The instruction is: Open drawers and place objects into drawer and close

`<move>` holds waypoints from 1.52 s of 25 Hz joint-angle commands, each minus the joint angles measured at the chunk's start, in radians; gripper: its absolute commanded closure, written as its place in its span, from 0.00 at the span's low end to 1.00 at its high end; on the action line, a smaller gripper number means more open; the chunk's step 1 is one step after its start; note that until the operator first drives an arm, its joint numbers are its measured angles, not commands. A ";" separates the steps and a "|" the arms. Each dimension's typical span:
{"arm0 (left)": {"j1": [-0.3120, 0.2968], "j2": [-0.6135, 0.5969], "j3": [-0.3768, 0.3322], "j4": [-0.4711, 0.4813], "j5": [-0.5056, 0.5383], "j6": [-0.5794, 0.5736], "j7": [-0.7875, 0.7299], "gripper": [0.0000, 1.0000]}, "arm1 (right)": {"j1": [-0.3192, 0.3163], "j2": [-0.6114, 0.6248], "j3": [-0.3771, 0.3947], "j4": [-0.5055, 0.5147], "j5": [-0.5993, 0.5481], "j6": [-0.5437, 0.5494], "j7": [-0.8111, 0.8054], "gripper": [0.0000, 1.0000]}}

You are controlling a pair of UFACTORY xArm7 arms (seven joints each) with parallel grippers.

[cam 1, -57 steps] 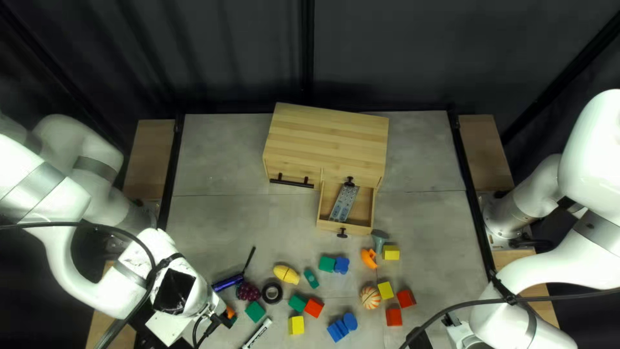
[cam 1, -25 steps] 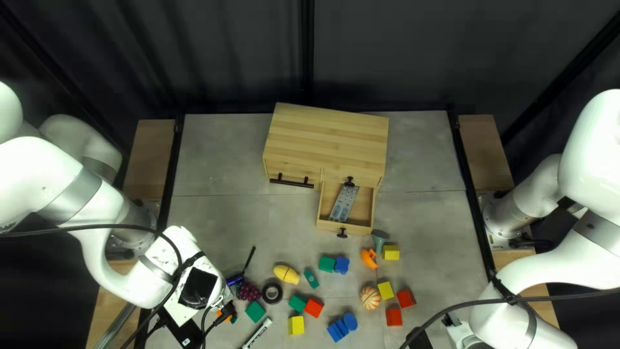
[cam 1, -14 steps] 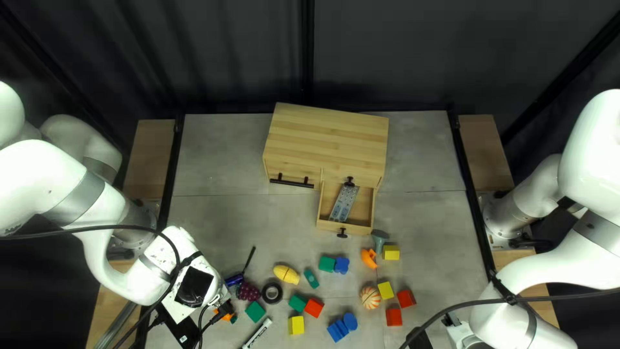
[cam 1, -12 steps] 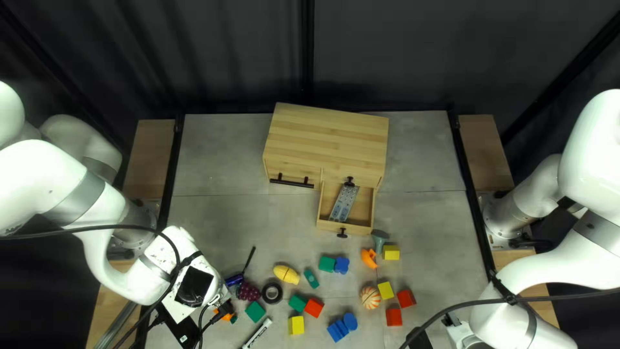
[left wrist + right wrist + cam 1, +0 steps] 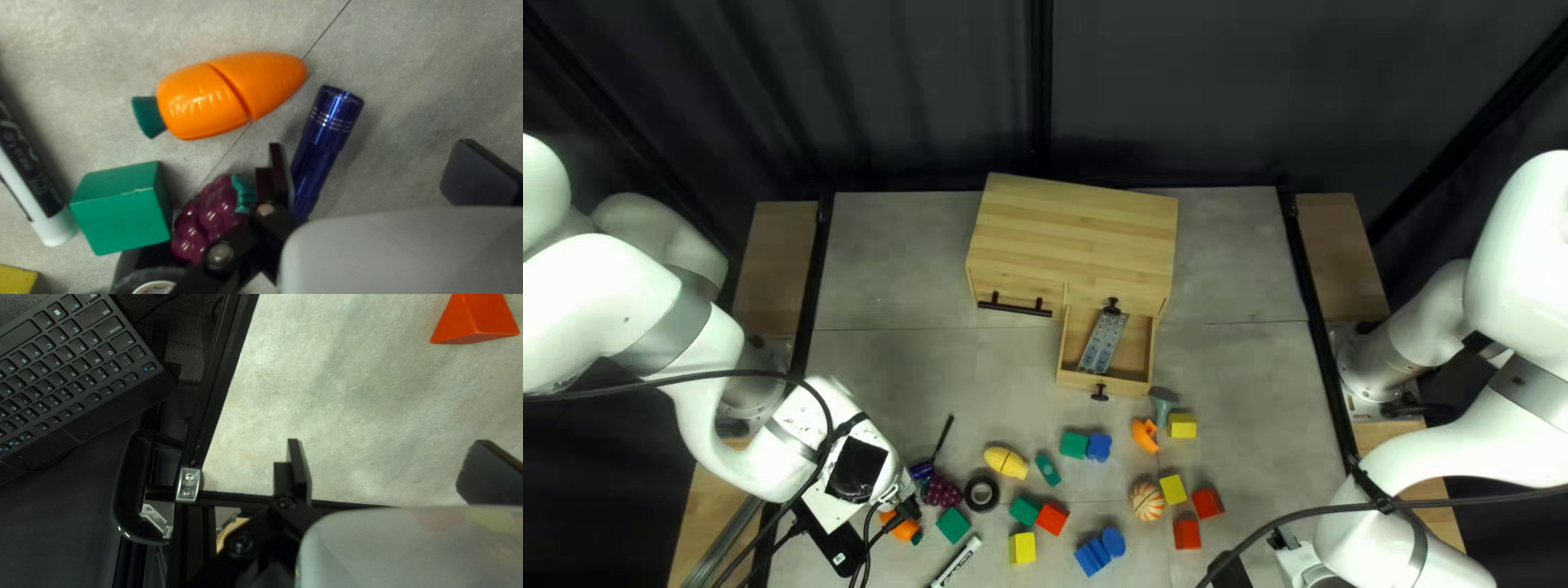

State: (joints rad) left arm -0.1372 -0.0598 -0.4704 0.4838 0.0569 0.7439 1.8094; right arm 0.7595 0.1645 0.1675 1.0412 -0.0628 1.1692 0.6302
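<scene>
My left gripper (image 5: 904, 510) hangs over the objects at the lower left of the top left view. In its wrist view the left gripper (image 5: 370, 169) is open, a dark blue flashlight (image 5: 321, 141) lying below and between its fingers, near one of them. An orange carrot (image 5: 234, 95) lies ahead, purple grapes (image 5: 210, 218) beside it. The wooden cabinet (image 5: 1076, 234) has its right drawer (image 5: 1141, 346) pulled out, holding a grey perforated metal piece (image 5: 1103, 341). My right gripper (image 5: 1231, 571) is at the bottom edge; in its wrist view the right gripper (image 5: 381, 468) is open over bare table.
Several coloured blocks (image 5: 1022, 548), a tape roll (image 5: 981, 494), a marker (image 5: 958, 563), a yellow toy (image 5: 1005, 462) and a small basketball (image 5: 1147, 502) lie across the near table. A keyboard (image 5: 65, 365) sits beyond the table's frame in the right wrist view.
My left arm first moved right, then shifted slightly away from the table's near edge, uncovering more of the carrot. The right arm, the cabinet and its open drawer stayed put.
</scene>
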 commanded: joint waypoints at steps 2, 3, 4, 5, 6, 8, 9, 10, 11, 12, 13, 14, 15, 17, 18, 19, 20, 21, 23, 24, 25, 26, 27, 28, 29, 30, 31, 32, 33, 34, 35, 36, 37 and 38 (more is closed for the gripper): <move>0.001 0.006 0.000 -0.017 0.007 -0.026 -0.009 0.09 | 0.000 0.000 0.000 0.000 0.000 0.000 0.000 0.00; 0.002 0.006 0.001 -0.018 0.008 -0.029 -0.009 0.12 | 0.000 0.000 0.000 0.000 0.000 0.000 0.000 0.00; 0.003 0.008 0.002 -0.018 0.011 -0.030 -0.009 0.14 | 0.000 0.000 0.000 0.000 0.000 0.000 0.000 0.00; 0.004 0.009 0.002 -0.018 0.012 -0.032 -0.010 0.15 | 0.000 0.000 0.000 0.000 0.000 0.000 0.000 0.00; 0.005 0.013 0.002 -0.018 0.017 -0.036 -0.013 0.17 | 0.000 0.000 0.000 0.000 0.000 0.000 0.000 0.00; 0.006 0.022 0.002 -0.018 0.024 -0.045 -0.019 0.16 | 0.000 0.000 0.000 0.000 0.000 0.000 0.000 0.00; 0.006 0.026 0.002 -0.019 0.027 -0.050 -0.022 0.17 | 0.000 0.000 0.000 0.000 0.000 0.000 0.000 0.00; 0.006 0.027 0.002 -0.021 0.028 -0.053 -0.024 0.20 | 0.000 0.000 0.000 0.000 0.000 0.000 0.000 0.00; 0.005 0.025 0.001 -0.024 0.027 -0.055 -0.026 0.20 | 0.000 0.000 0.000 0.000 0.000 0.000 0.000 0.00; 0.005 0.024 0.001 -0.025 0.028 -0.056 -0.027 0.40 | 0.000 0.000 0.000 0.000 0.000 0.000 0.000 0.00; 0.004 0.023 0.001 -0.027 0.028 -0.056 -0.028 0.67 | 0.000 0.000 0.000 0.000 0.000 0.000 0.000 0.00; 0.004 0.023 0.000 -0.029 0.029 -0.058 -0.031 1.00 | 0.000 0.000 0.000 0.000 0.000 0.000 0.000 0.00; 0.004 0.024 -0.001 -0.029 0.032 -0.058 -0.034 1.00 | 0.000 0.000 0.000 0.000 0.000 0.000 0.000 0.00; 0.002 0.036 -0.003 -0.025 0.042 -0.064 -0.044 1.00 | 0.000 0.000 0.000 0.000 0.000 0.000 0.000 0.00; 0.001 0.047 -0.005 -0.021 0.050 -0.069 -0.051 1.00 | 0.000 0.000 0.000 0.000 0.000 0.000 0.000 0.00; 0.000 0.053 -0.005 -0.018 0.054 -0.072 -0.054 1.00 | 0.000 0.000 0.000 0.000 0.000 0.000 0.000 0.00; 0.000 0.056 -0.005 -0.017 0.054 -0.073 -0.053 1.00 | 0.000 0.000 0.000 0.000 0.000 0.000 0.000 0.00; -0.001 0.051 -0.006 -0.016 0.051 -0.068 -0.051 1.00 | 0.000 0.000 0.000 0.000 0.000 0.000 0.000 0.00; -0.003 0.024 -0.006 -0.017 0.033 -0.044 -0.039 1.00 | 0.000 0.000 0.000 0.000 0.000 0.000 0.000 0.00; -0.003 0.001 -0.002 -0.019 0.018 -0.027 -0.025 1.00 | 0.000 0.000 0.000 0.000 0.000 0.000 0.000 0.00; -0.003 -0.012 0.000 -0.020 0.010 -0.016 -0.020 1.00 | 0.000 0.000 0.000 0.000 0.000 0.000 0.000 0.00; -0.002 -0.042 0.009 -0.021 -0.008 0.009 -0.004 1.00 | 0.000 0.000 0.000 0.000 0.000 0.000 0.000 0.00; -0.001 -0.059 0.013 -0.019 -0.017 0.026 0.004 1.00 | 0.000 0.000 0.000 0.000 0.000 0.000 0.000 0.00; 0.000 -0.084 0.022 -0.013 -0.028 0.056 0.015 1.00 | 0.000 0.000 0.000 0.000 0.000 0.000 0.000 0.00; 0.002 -0.102 0.030 -0.005 -0.036 0.082 0.024 1.00 | 0.000 0.000 0.000 0.000 0.000 0.000 0.000 0.00; 0.004 -0.111 0.035 0.001 -0.040 0.096 0.027 1.00 | 0.000 0.000 0.000 0.000 0.000 0.000 0.000 0.00; 0.009 -0.137 0.047 0.021 -0.048 0.142 0.035 1.00 | 0.000 0.000 0.000 0.000 0.000 0.000 0.000 0.00; 0.012 -0.151 0.055 0.038 -0.050 0.170 0.042 1.00 | 0.000 0.000 0.000 0.000 0.000 0.000 0.000 0.00; 0.022 -0.166 0.067 0.066 -0.049 0.212 0.047 1.00 | 0.000 0.000 0.000 0.000 0.000 0.000 0.000 0.00; 0.028 -0.173 0.073 0.089 -0.046 0.241 0.046 1.00 | 0.000 0.000 0.000 0.000 0.000 0.000 0.000 0.00; 0.035 -0.175 0.079 0.112 -0.040 0.263 0.046 1.00 | 0.000 0.000 0.000 0.000 0.000 0.000 0.000 0.00; 0.046 -0.176 0.085 0.148 -0.029 0.295 0.040 1.00 | 0.000 0.000 0.000 0.000 0.000 0.000 0.000 0.00; 0.050 -0.176 0.086 0.157 -0.024 0.301 0.035 1.00 | 0.000 0.000 0.000 0.000 0.000 0.000 0.000 0.00; 0.062 -0.164 0.088 0.202 -0.001 0.328 0.028 1.00 | 0.000 0.000 0.000 0.000 0.000 0.000 0.000 0.00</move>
State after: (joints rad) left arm -0.0993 -0.2284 -0.3934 0.6101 0.0237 1.0138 1.8496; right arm 0.7595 0.1645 0.1675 1.0412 -0.0628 1.1692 0.6302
